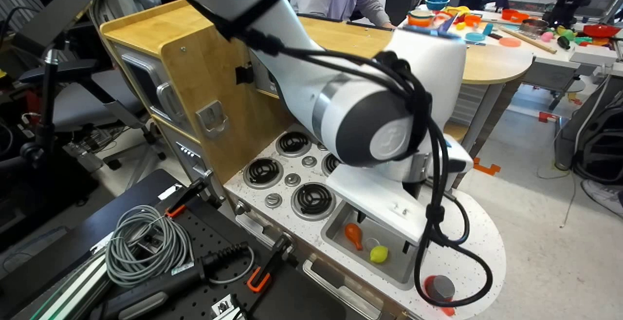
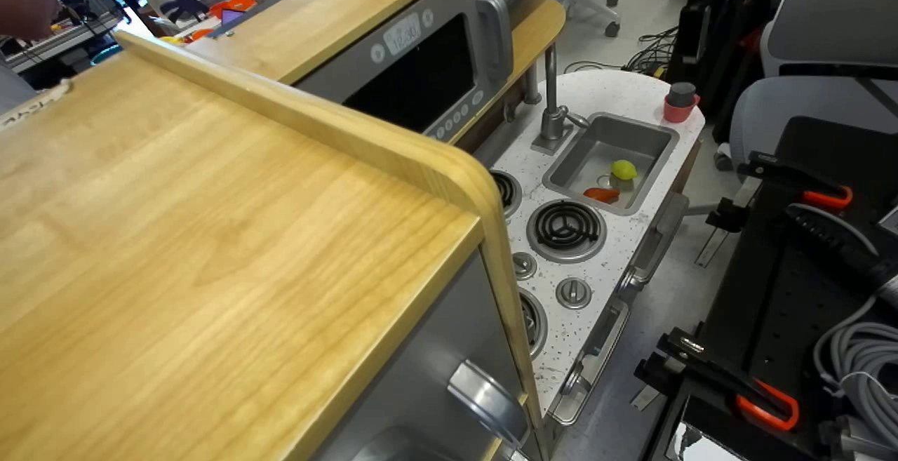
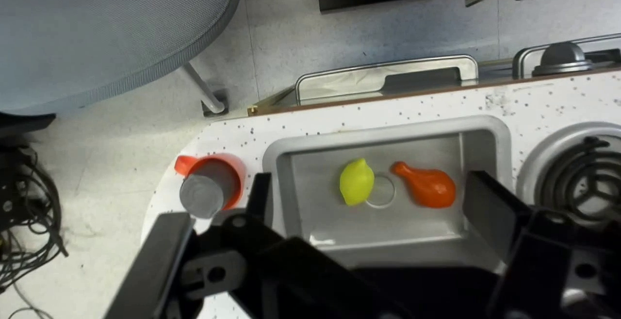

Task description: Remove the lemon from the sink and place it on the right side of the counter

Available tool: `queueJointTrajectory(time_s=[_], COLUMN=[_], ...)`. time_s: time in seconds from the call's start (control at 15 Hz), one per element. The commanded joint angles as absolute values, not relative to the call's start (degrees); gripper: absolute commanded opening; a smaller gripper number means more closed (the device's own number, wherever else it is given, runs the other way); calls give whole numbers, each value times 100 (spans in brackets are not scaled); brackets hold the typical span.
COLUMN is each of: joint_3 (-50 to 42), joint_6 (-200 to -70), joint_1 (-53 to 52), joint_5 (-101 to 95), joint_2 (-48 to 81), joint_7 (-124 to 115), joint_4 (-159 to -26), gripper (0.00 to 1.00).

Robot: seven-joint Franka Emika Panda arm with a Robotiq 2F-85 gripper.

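Inside the grey sink [image 3: 378, 229], the lemon [image 3: 356, 181] is resting at the edge of the drain ring [image 3: 382, 191], with an orange drumstick [image 3: 432, 187] lying across the ring from it. Over the sink, the pincer [image 3: 369, 178] is standing spread, its fingers [image 3: 490, 207] wide apart and gripping nothing (the wrist view is showing the lemon within the gap, touching neither finger). Task progress is therefore sitting, by judgement, at the approach stage: positioning over the sink is appearing largely done, while grasping, lifting past the rim [image 3: 388, 134] and placing are remaining. The destination is probably corresponding to the rounded end of the white speckled surface [image 2: 617, 92], where a red cup [image 2: 677, 111] with a grey cylinder [image 2: 681, 94] seated in its mouth is occupying part of the space. Regarding markings, a label [image 2: 403, 34] on the microwave [image 2: 421, 71] is carrying characters too blurred to read. Strokes on a pale strip [image 2: 31, 105] along the wooden top [image 2: 231, 236] are looking like lettering, yet they are proving illegible. On the arm [image 1: 302, 91], a joint cap [image 1: 362, 127] is bearing an emblem [image 1: 391, 140] that is not resolving into a name, so no brand is being confirmed.
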State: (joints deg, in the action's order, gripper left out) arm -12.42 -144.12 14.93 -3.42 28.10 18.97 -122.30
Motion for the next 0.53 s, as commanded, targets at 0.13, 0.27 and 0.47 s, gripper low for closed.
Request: queueJointTrajectory(time_s=[0.13,0.27,0.47], joint_3=[-1018,-1026,-1015], joint_6=[-14476,-14499,-14637], joint_1=[1809,1832,1851], joint_5=[-424,-438,-471], joint_2=[4973,5572,6265], joint_7=[1704,1596,1562], joint_4=[-10552,-10012,-9320], gripper=[100,100,100])
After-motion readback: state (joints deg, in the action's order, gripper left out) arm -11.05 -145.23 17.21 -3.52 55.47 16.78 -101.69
